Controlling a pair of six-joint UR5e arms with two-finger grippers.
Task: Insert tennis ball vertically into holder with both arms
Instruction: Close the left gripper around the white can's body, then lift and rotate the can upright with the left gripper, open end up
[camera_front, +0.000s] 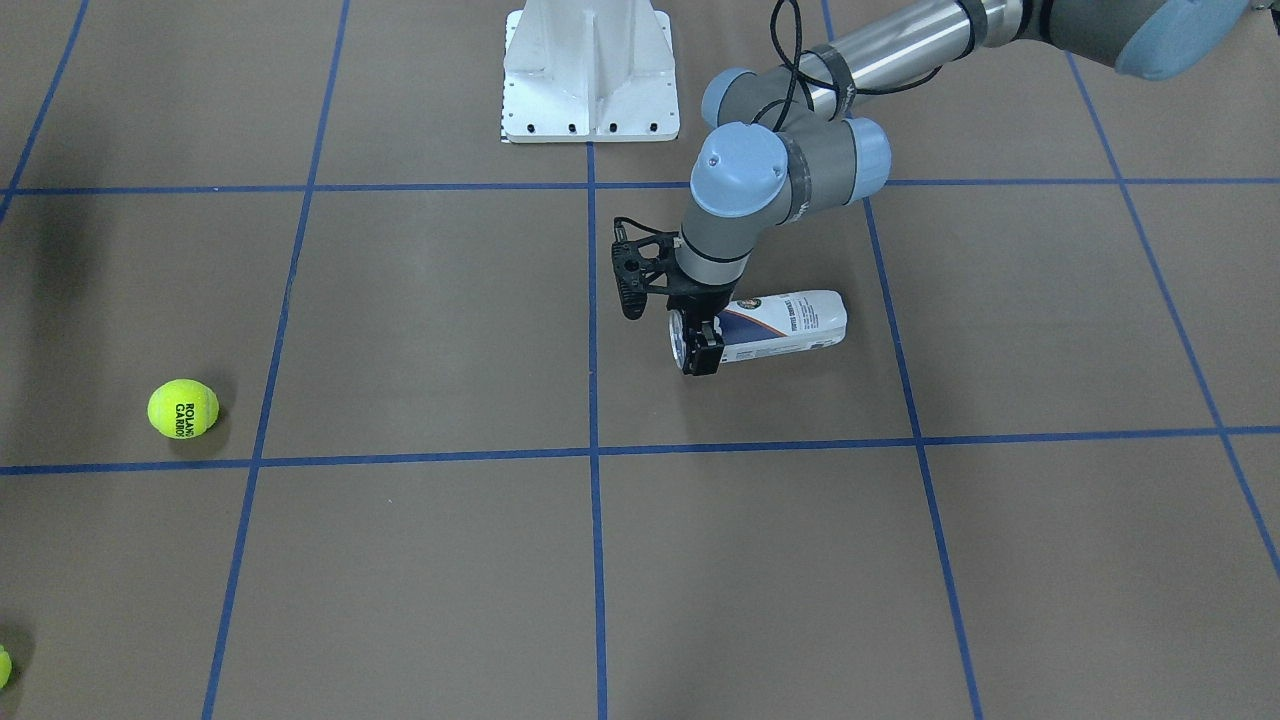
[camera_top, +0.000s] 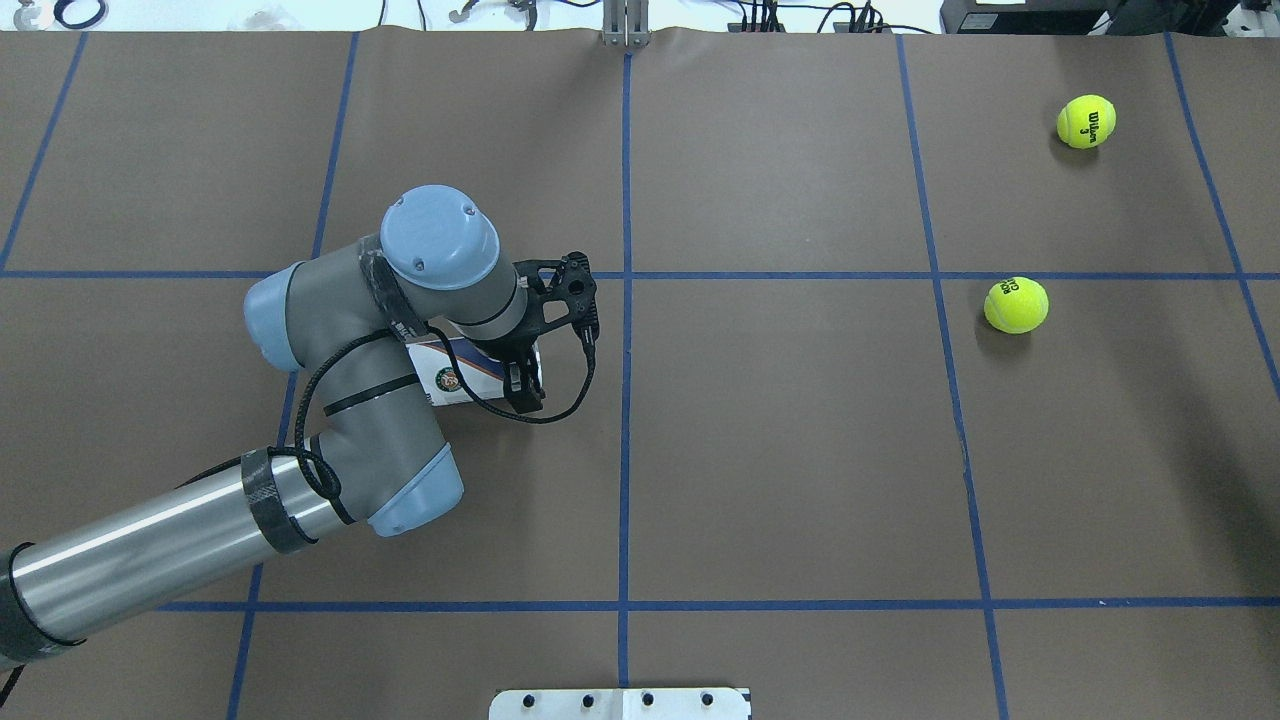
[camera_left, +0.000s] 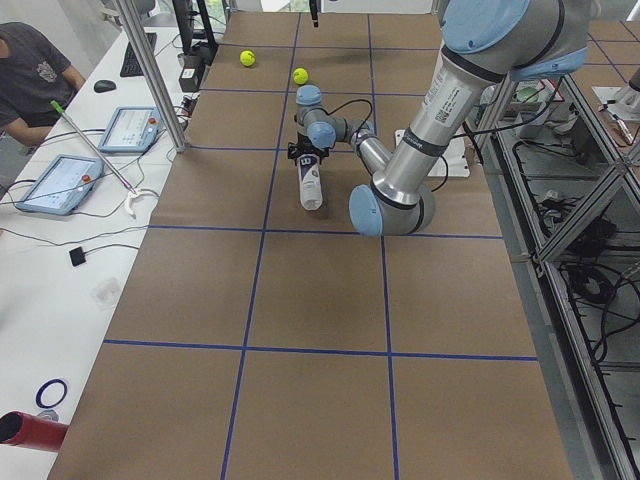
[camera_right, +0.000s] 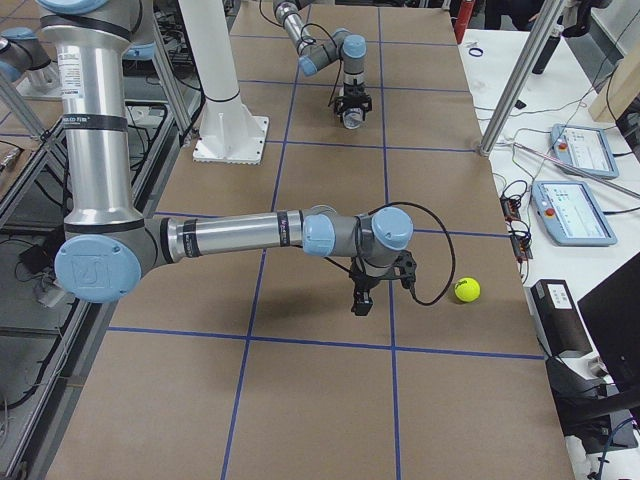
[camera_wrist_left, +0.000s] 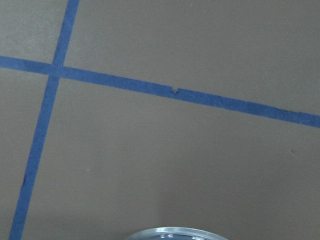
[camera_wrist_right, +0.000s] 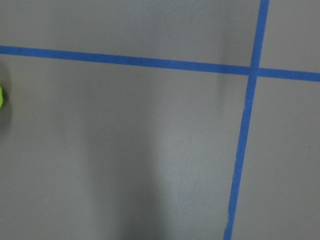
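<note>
The holder (camera_front: 790, 323) is a clear can with a white and navy label. It lies on its side on the brown table, silver rim toward the table's middle. It also shows in the overhead view (camera_top: 452, 378) and the exterior left view (camera_left: 311, 185). My left gripper (camera_front: 697, 345) reaches down over its rim end, a finger against each side, as the overhead view (camera_top: 525, 385) shows. The tennis ball (camera_front: 183, 408) with "ROLAND GARROS" print rests far off on my right side (camera_top: 1016, 305). My right gripper (camera_right: 362, 300) hangs above the table; it is open.
A second yellow-green ball (camera_top: 1086, 121) with Wilson print lies farther back right. The white pedestal base (camera_front: 590, 70) stands at the robot's edge. Blue tape lines grid the table (camera_top: 800, 450). Operators' tablets (camera_left: 60, 182) lie on a side bench.
</note>
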